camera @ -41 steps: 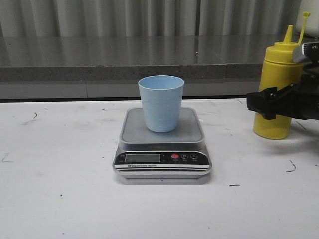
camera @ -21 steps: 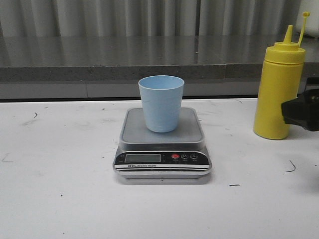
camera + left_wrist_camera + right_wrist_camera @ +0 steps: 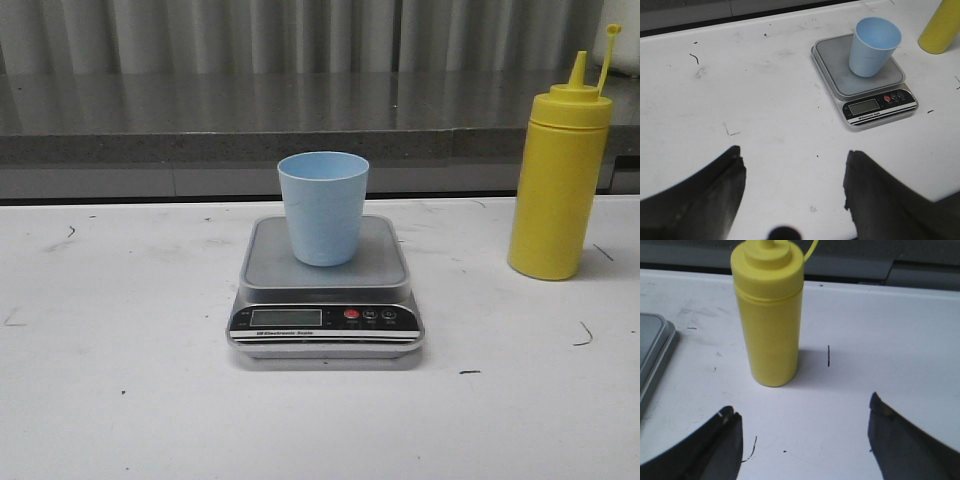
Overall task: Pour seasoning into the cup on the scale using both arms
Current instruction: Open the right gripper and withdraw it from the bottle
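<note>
Item one: a small light-blue tapered plastic cup, handleless, stood upright and mouth-up near the middle of the steel platform of a flat silver-grey digital kitchen scale, a position that would let whatever was poured in register as weight. The scale lay at the centre of the white, scuffed surface, its black panel and display facing the robot. Item two: a tall yellow plastic squeeze bottle of seasoning, cone nozzle up and tethered cap hanging off on its thin strap, stood upright on the surface, well apart from the scale on the robot's right and just let go by the right end effector, so presumably already poured. Item three: the left end effector, jaws spread and empty, hung above bare surface with the scale beyond it. Item four: the right end effector, likewise spread wide and holding nothing, faced the bottle squarely but short of it, drawing back after releasing it.
</note>
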Controlling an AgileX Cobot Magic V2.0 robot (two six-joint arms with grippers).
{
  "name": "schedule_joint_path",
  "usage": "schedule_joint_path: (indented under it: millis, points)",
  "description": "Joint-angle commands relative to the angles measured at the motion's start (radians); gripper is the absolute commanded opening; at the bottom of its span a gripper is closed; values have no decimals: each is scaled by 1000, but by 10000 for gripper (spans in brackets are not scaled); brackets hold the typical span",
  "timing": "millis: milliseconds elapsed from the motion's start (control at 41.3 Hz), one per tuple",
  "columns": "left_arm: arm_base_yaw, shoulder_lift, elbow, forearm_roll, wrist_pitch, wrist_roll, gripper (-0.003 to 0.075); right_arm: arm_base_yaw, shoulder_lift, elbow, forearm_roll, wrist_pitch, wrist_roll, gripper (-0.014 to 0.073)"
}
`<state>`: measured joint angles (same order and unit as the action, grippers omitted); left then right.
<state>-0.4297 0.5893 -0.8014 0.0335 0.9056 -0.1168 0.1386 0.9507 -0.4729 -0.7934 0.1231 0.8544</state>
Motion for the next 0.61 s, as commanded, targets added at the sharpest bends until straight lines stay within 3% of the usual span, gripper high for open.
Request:
schedule_joint_path:
  millis: [0, 121, 242, 387, 581]
  points:
    - [2, 3, -26, 2, -65, -8, 428, 87, -70, -86, -29, 147, 25, 539]
    - [2, 3, -26, 2, -65, -8, 428, 231, -95, -159, 38, 330, -42, 539]
    - [2, 3, -26, 2, -65, -8, 428, 349, -95, -258, 193, 523, -233, 539]
    - [2, 3, -26, 2, -65, -8, 428, 363, -115, -346, 363, 687, -416, 539]
    - [2, 3, -26, 2, -65, -8, 428, 363, -208, -351, 576, 721, -565, 539]
